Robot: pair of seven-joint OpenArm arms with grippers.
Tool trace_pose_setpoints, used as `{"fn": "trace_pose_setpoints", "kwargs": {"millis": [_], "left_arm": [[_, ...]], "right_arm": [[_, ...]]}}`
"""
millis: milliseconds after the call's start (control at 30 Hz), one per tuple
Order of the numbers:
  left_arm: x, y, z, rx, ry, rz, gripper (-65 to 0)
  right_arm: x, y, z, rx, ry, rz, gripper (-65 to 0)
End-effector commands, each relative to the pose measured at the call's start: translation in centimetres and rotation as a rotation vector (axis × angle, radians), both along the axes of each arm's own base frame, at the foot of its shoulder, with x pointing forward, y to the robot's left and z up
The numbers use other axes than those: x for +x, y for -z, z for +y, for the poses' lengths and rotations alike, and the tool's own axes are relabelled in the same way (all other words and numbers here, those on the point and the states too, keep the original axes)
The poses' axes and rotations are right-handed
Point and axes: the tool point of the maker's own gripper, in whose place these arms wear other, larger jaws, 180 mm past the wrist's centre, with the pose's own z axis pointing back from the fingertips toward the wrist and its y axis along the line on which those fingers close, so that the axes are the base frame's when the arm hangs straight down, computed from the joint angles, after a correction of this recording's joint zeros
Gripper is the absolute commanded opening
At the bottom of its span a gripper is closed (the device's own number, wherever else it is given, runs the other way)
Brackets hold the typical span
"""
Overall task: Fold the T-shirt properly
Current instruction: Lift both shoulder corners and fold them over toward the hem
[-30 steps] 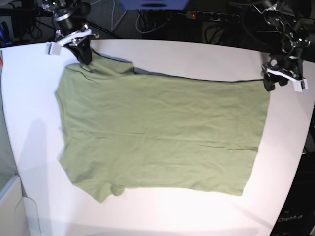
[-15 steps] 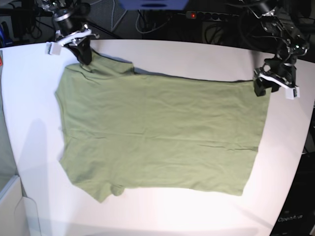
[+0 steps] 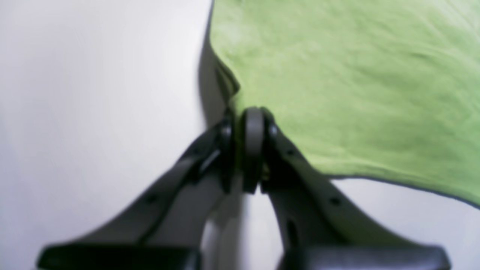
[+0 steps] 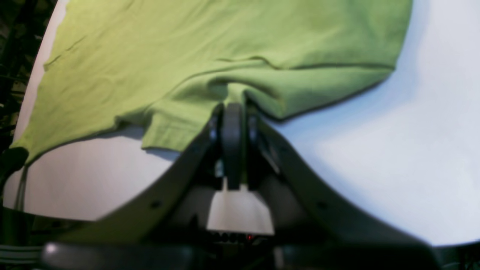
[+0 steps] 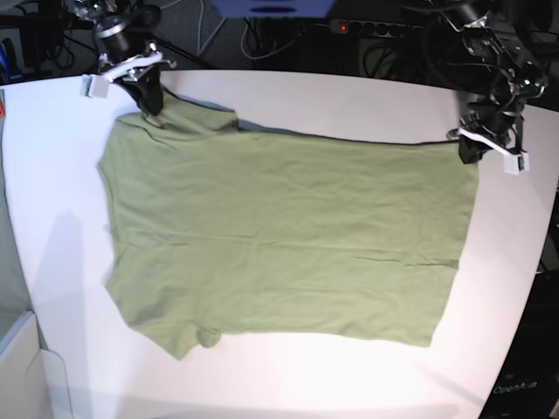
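The plain olive-green short-sleeved cloth T-shirt (image 5: 284,236) lies spread flat across my white round-edged bench (image 5: 367,100), its sleeves toward the base view's left side and its hem toward the right. My right gripper (image 5: 148,98) comes down from the far left corner of that view, the arm angled steeply onto the shirt's far sleeve. In the right wrist view its fingers (image 4: 232,123) are pressed together with a bunched ridge of the green cloth (image 4: 210,56) pinched between them (the fabric rises into a small peak right at the tips). My left gripper (image 5: 469,150) reaches in from the far right, wrist bent downward, at the far corner of the hem. The left wrist view, which is blurred, shows this gripper (image 3: 252,123) closed tight on the cloth's (image 3: 356,82) corner edge, with bare bench (image 3: 93,93) on one side of it and green fabric on the other. The rest of the shirt lies smooth on the bench, lightly creased, between my two arms.
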Motion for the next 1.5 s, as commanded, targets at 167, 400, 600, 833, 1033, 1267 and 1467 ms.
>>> {"fn": "trace_pose_setpoints", "kwargs": {"millis": [167,400,600,833,1033,1267,1467], "left_arm": [[-1.8,1.3,0.1,0.010,0.037,0.144,-61.6],[-0.8,-0.9,0.3,-0.042,0.059,0.111,-61.6],[1.3,-2.4,0.5,-0.065,0.073,0.069,-61.6],[4.8,-4.1,0.0,-0.076,0.089,0.017,-61.7],[7.9,-6.3,-0.2,-0.077,0.095,-0.057,-61.7],[11.1,-6.8,-0.6,-0.154,0.096,-0.089,-61.7],[14.1,-8.3,-0.8,-0.189,0.101,-0.139,-61.7]], "right_arm": [[1.7,-2.2,-0.4,-0.011,-0.017,-0.082,-64.3],[3.5,-5.5,0.3,-0.012,-0.042,-0.179,-64.3],[5.8,-6.4,-0.4,-0.046,-0.036,-0.219,-64.3],[9.7,-7.4,-0.1,-0.075,-0.089,-0.229,-64.3],[13.3,-8.7,0.2,-0.093,-0.114,-0.249,-64.3],[16.7,-10.9,0.7,-0.110,-0.154,-0.287,-64.3],[19.4,-11.2,0.4,-0.116,-0.156,-0.284,-64.3]]}}
